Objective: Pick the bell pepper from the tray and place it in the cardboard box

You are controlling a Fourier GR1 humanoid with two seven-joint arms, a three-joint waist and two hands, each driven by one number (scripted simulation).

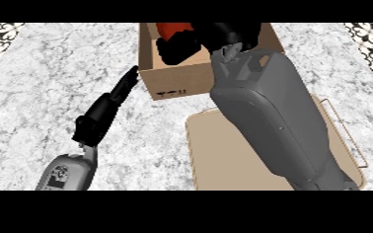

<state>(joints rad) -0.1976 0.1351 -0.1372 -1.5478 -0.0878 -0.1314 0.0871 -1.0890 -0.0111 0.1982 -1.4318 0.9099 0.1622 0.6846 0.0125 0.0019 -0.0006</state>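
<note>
A red bell pepper [172,29] shows inside the open cardboard box [175,81] at the top centre, mostly hidden by my right hand [186,44]. That hand reaches over the box's rim, its black fingers curled round the pepper. The beige tray [207,148] lies in front of the box at the lower right, partly covered by my grey right forearm [273,123]. My left hand [109,106] rests on the counter left of the box, fingers straight and pointing toward the box's front left corner, holding nothing.
The white-speckled marble counter [58,69] spreads around the box and tray. Dark patterned patches [11,29] sit at the far top corners. The tray's wire handle [342,123] runs along its right side.
</note>
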